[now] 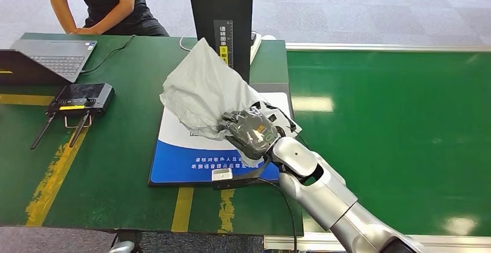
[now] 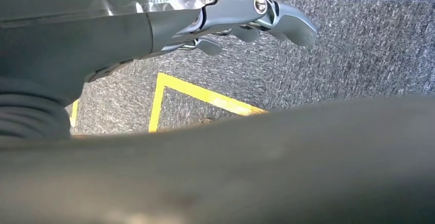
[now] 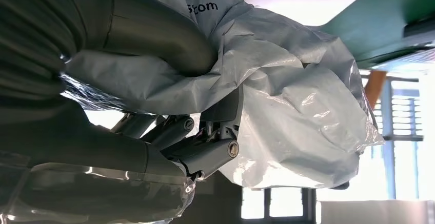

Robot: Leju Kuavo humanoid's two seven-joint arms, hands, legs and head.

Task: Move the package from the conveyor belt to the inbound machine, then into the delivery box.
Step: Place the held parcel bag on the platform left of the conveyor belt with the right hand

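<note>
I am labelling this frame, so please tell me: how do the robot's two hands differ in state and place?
The right hand grips the grey package above the blue-and-white pad on the table; the left hand holds nothing. The right hand's fingers press into the plastic; the left hand's fingers hang free over the carpeted floor. Both have dark metal fingers.

This looks like a parcel sorting room. A long green conveyor belt runs beside a green table marked with yellow tape. On that table sit a laptop and a blue-and-white scanning mat.
</note>
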